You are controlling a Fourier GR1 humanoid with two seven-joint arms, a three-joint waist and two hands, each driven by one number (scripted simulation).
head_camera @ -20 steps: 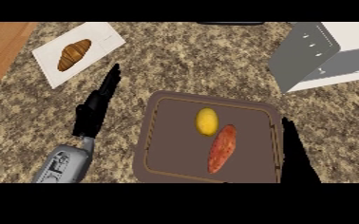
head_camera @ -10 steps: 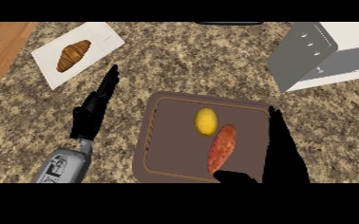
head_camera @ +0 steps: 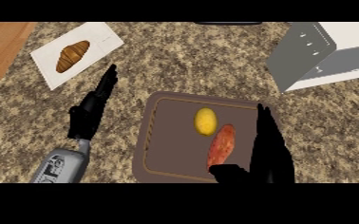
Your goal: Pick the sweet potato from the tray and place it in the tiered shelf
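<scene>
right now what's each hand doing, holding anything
Left hand: open, fingers straight, holding nothing, resting over the counter left of the brown tray.
Right hand: open, beside the reddish-orange sweet potato, not closed on it.

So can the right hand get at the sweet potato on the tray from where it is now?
Probably yes. The right hand is open beside the sweet potato, its thumb below the potato's near end, and nothing lies between them; the lemon sits further up the tray.

Granite counter bears tray, shelf (white), paper.
</scene>
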